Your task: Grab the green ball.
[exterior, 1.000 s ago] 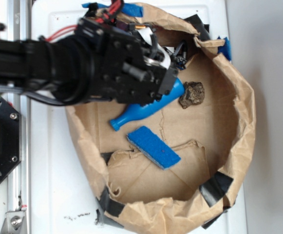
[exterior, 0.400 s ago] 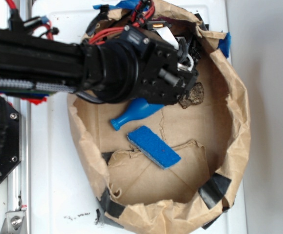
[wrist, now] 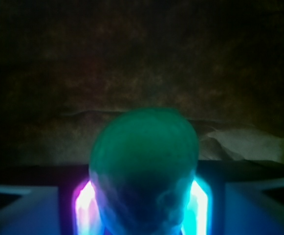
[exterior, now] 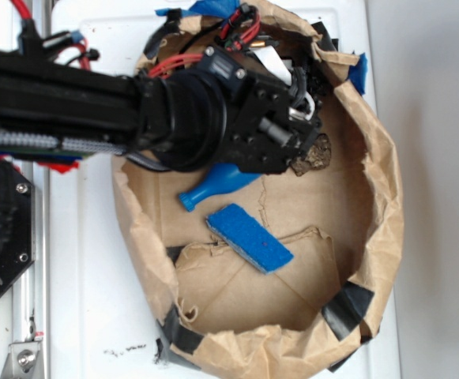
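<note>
- The green ball [wrist: 144,166] fills the lower middle of the wrist view, round, dull-skinned and finely dimpled, tinted by the glow on either side.
- The gripper [wrist: 142,205] looks clenched on it, with lit fingers [wrist: 85,208] pressed against both flanks.
- In the overhead view the arm [exterior: 71,103] has pushed further right since a second ago, over the paper bag [exterior: 387,197], hiding the ball and now part of the brown rock [exterior: 317,154].
- I'd judge the grab nearly made.

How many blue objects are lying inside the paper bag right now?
2: the blue bottle, partly under the arm, and the blue sponge just below it. The arm may hide others.
</note>
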`<control>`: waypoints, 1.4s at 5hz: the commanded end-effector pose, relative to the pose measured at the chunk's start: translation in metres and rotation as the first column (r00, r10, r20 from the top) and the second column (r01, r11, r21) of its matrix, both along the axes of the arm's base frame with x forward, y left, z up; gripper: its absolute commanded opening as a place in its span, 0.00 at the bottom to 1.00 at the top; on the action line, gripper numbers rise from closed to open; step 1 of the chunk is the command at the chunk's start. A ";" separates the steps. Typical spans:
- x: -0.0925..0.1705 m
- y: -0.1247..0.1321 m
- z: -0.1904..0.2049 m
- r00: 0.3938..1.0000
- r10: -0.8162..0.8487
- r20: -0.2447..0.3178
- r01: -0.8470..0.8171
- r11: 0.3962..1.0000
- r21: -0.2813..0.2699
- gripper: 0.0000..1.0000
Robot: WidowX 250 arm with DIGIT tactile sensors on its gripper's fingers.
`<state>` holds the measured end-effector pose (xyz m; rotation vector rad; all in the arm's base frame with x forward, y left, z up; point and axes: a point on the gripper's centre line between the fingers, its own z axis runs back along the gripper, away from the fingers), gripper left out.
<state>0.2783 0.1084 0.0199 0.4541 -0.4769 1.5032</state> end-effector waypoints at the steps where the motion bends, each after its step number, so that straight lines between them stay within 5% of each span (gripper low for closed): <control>1: 0.001 0.000 0.010 1.000 0.007 0.008 -0.007 1.000 -0.002 0.00; 2: 0.002 -0.016 0.020 0.997 -0.078 -0.016 0.077 0.996 -0.042 0.00; 3: -0.009 -0.061 0.041 0.953 -0.291 -0.079 0.282 0.954 -0.105 0.00; 4: -0.018 -0.093 0.057 0.882 -0.462 -0.092 0.458 0.887 -0.068 0.00; 5: -0.031 -0.114 0.077 0.735 -0.672 -0.094 0.650 0.737 -0.184 0.00; 7: -0.032 -0.098 0.095 0.379 -0.925 0.006 0.814 0.330 -0.477 0.00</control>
